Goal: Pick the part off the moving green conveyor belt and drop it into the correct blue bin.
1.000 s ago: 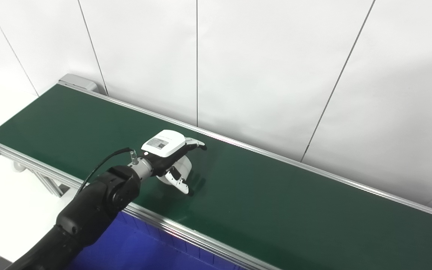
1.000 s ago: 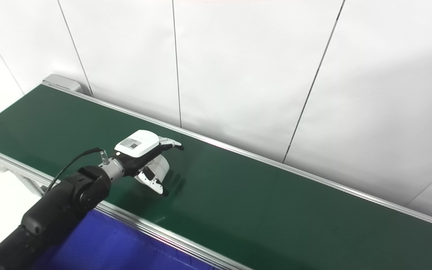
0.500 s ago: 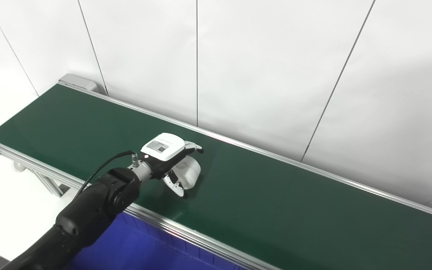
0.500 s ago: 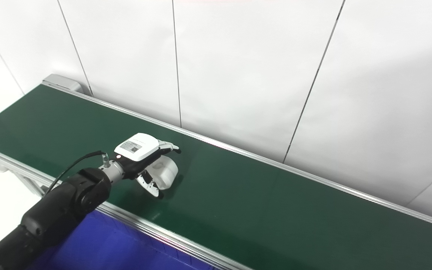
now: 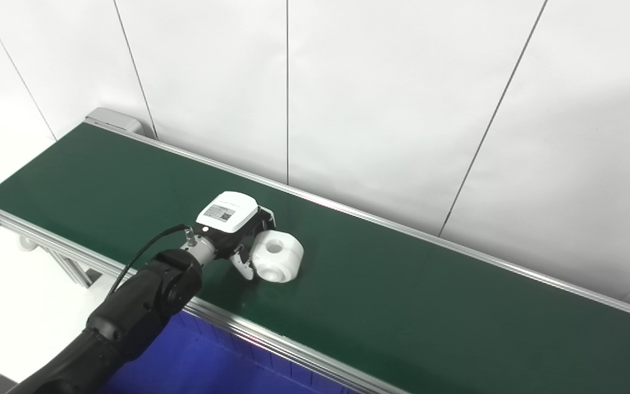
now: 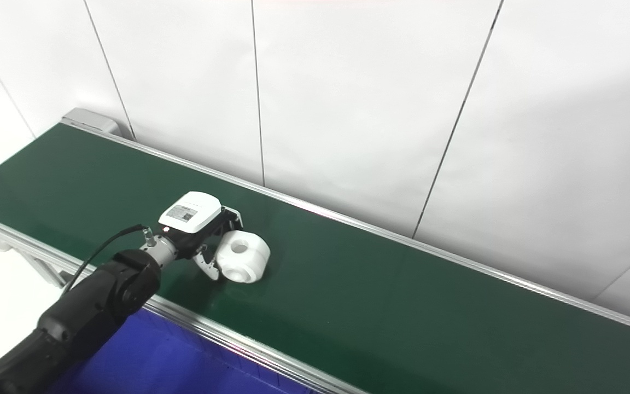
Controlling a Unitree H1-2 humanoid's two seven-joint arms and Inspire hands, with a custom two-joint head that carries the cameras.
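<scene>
Part (image 5: 275, 256): white, short, thick ring with centre hole, resting on green belt (image 5: 402, 284), touching fingertips of left hand (image 5: 241, 241). Looks rigid, smooth, probably light; likely slippery on curved wall. Best taken across outer wall, thumb opposite fingers. Grasp uncertain: fingers curled beside part, closure not visible. Blue bin (image 5: 194, 366) below near rail; rail (image 5: 271, 336) in between.

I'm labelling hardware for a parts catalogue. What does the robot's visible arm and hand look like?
The left arm is glossy black with rounded segments, ending in a silver metal wrist. A thin black cable loops from the arm to the wrist. The left hand has a white back plate bearing a printed code label, over a black body with white-and-black fingers.
</scene>
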